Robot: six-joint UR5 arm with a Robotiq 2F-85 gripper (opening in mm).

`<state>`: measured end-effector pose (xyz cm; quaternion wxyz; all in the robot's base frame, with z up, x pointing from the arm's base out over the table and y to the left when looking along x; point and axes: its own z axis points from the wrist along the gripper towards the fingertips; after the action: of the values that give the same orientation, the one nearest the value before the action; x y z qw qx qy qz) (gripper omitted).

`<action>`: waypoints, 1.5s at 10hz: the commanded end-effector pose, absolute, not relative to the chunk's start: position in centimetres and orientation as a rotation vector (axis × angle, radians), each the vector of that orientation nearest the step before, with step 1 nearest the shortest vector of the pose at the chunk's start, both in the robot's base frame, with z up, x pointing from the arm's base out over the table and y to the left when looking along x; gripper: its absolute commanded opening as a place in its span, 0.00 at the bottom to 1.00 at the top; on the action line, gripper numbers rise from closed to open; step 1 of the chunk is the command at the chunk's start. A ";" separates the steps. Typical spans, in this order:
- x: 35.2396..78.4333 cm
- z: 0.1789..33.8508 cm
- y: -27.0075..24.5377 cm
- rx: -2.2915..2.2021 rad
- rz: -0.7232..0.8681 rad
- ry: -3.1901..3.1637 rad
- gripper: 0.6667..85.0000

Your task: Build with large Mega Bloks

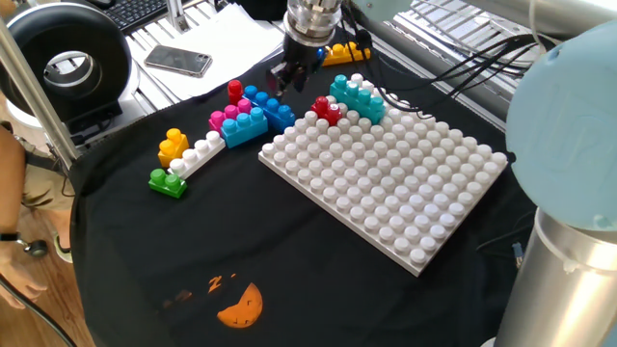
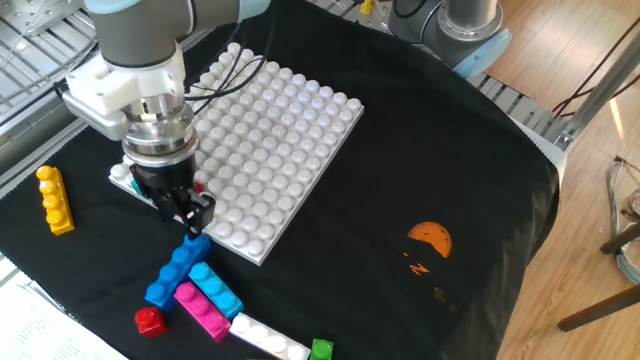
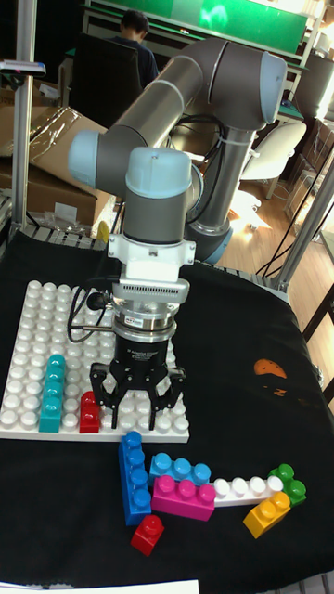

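My gripper (image 3: 136, 401) hangs open and empty just above the front edge of the white baseplate (image 3: 28, 316), over the near end of a blue brick (image 3: 134, 474) lying on the black cloth. In the other fixed view the gripper (image 2: 189, 212) is a little above that blue brick (image 2: 176, 271). A red brick (image 1: 326, 109) and a teal brick (image 1: 357, 96) are pressed onto the baseplate's corner. Loose beside the blue one lie light-blue (image 3: 182, 468), pink (image 3: 183, 497), white (image 3: 245, 486), green (image 3: 289, 483), yellow (image 3: 267, 513) and small red (image 3: 147, 534) bricks.
A long yellow brick (image 2: 53, 198) lies apart at the cloth's edge. A phone (image 1: 178, 60), a keyboard and a black round device (image 1: 63, 63) sit beyond the cloth. Cables (image 1: 453, 77) run past the baseplate's far side. An orange print (image 1: 241, 306) marks the cloth.
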<state>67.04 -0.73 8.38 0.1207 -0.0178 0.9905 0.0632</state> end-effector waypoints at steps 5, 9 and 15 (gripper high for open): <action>69.2 5.5 0.6 -0.094 0.144 2.878 0.63; 69.1 4.5 -0.2 -0.180 0.092 2.880 0.60; 69.9 2.9 0.1 -0.203 0.090 2.858 0.55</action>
<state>69.52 -0.02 3.39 0.1321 -0.0705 0.9884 0.0270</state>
